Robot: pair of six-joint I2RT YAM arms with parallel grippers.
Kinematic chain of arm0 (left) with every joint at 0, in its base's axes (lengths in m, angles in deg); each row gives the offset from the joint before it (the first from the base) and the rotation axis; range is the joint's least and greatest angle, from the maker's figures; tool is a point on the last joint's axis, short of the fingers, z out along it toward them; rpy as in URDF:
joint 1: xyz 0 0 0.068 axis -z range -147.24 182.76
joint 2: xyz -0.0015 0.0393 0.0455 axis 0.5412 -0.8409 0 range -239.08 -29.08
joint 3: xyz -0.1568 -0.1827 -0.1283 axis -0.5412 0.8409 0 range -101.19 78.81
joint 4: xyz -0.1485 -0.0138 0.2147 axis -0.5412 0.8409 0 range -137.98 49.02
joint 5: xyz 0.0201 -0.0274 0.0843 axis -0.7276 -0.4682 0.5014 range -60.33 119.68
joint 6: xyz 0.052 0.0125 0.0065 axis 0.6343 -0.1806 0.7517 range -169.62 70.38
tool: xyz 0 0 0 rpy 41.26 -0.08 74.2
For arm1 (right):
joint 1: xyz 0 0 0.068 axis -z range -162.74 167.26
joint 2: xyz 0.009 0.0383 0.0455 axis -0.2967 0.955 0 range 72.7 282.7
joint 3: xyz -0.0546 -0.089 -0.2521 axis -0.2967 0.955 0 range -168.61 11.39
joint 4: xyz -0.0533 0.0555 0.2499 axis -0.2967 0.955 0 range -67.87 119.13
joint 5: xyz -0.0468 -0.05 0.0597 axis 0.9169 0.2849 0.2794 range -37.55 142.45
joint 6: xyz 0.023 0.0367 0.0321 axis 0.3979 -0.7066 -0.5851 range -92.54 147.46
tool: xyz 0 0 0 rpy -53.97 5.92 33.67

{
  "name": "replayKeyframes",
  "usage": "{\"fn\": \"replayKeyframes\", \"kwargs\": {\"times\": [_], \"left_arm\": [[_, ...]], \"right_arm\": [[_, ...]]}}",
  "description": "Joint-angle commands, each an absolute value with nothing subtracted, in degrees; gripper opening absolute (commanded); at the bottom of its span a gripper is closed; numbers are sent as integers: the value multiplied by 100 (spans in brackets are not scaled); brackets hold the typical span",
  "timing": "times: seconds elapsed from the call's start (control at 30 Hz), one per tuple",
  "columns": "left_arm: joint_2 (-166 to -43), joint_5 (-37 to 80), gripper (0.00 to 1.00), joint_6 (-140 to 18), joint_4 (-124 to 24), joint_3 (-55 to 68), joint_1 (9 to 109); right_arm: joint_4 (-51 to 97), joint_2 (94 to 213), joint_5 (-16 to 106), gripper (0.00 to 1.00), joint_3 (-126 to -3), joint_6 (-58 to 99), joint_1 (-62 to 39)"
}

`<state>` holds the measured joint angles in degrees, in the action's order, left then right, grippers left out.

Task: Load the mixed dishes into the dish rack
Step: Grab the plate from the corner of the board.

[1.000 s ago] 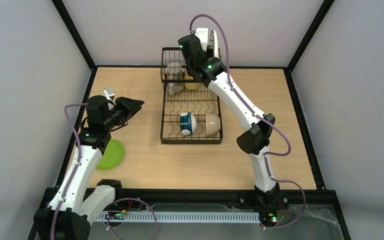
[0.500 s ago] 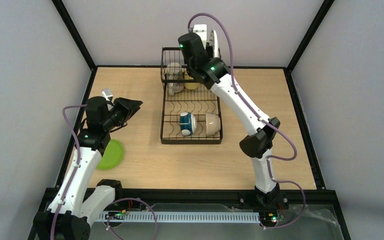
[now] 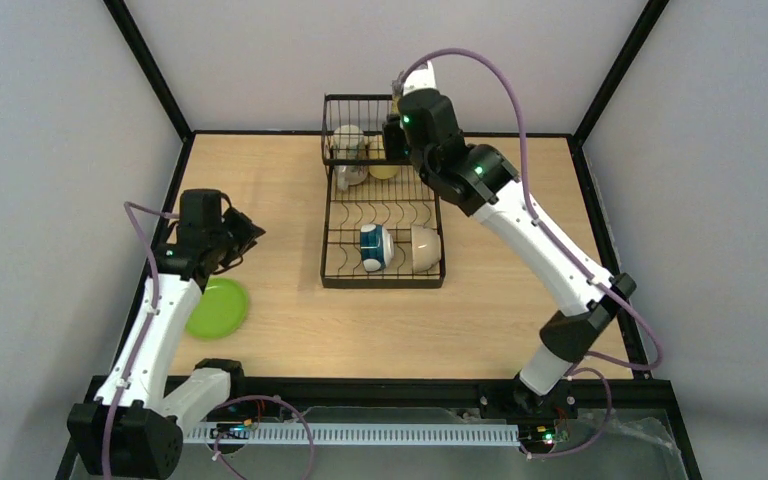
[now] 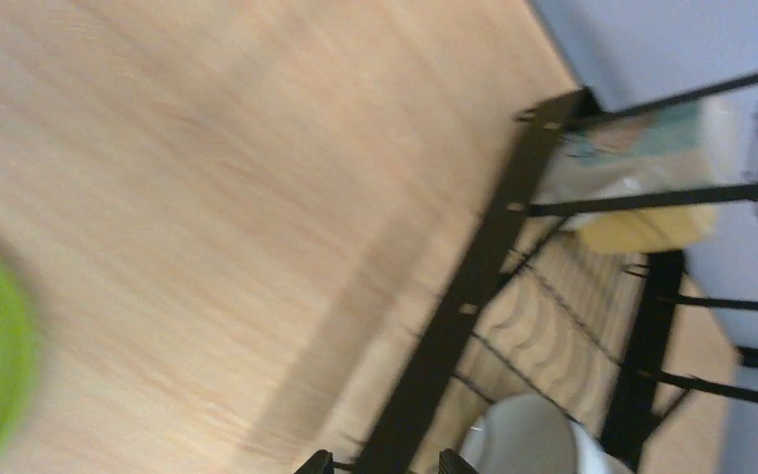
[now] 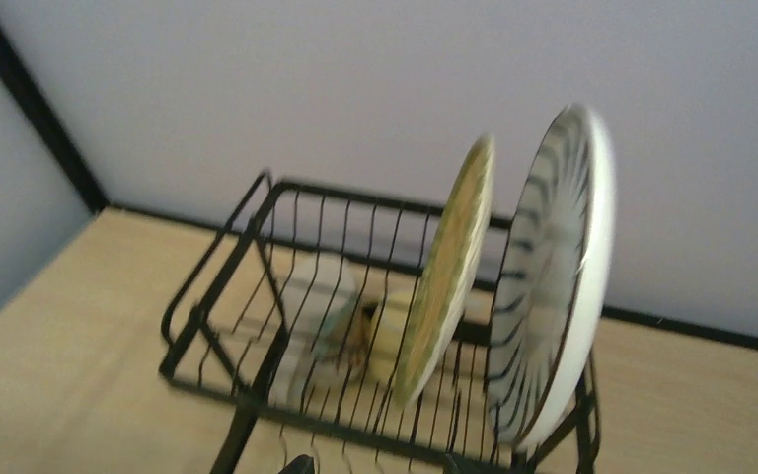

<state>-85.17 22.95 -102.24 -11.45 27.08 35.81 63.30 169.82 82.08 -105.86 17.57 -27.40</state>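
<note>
The wooden table (image 3: 290, 340) carries everything, and the black wire dish rack (image 3: 325, 240) stands at the middle of its far half, with the raised basket end toward the back wall.

The right arm (image 3: 550, 260) stretches from its base to the far end of the rack. The left arm (image 3: 155, 320) bends over the left side of the table.

In the right wrist view, the white plate with dark radial stripes (image 5: 553, 286) stands on edge at the right of the basket end. The yellow woven-look plate (image 5: 444, 286) stands on edge just beside it on the left, and the two are apart. The lime-green small plate (image 3: 218, 308) lies flat on the table, well left of the rack and beside the left arm.

Two bowls lie on their sides in the near end of the rack, the blue-white bowl (image 3: 371, 247) on the left and the white bowl (image 3: 424, 248) just beside it on the right. The whitish patterned mug (image 3: 348, 150) and the yellow mug (image 3: 384, 170) sit beneath the raised basket.

The right gripper (image 5: 375, 466) hangs near the two standing plates with its fingertips spread and nothing between them. The left gripper (image 4: 380, 462) hovers above bare wood between the green plate and the rack, its fingertips apart and holding nothing. Its wrist view is blurred.
</note>
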Motion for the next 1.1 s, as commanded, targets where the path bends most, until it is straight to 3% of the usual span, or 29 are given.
{"fn": "replayKeyframes", "kwargs": {"times": [0.0,0.13,0.43,0.7,1.07], "left_arm": [[-8674,3432,59,-9785,359,2321,3403],[-8692,3806,62,-9741,1017,2252,2993],[-8129,3213,70,-10218,1342,3312,2172],[-7126,2605,74,-10509,1017,4450,1345],[-6366,2578,78,-10852,463,5374,1114]], "right_arm": [[5988,16396,7138,73,-9577,1674,-2783],[5719,15865,6773,74,-8842,1676,-2796],[5170,14978,6328,75,-7642,1889,-2792],[5200,14917,6085,74,-7492,2044,-2791],[5292,15102,5493,75,-7563,1923,-2792]]}}
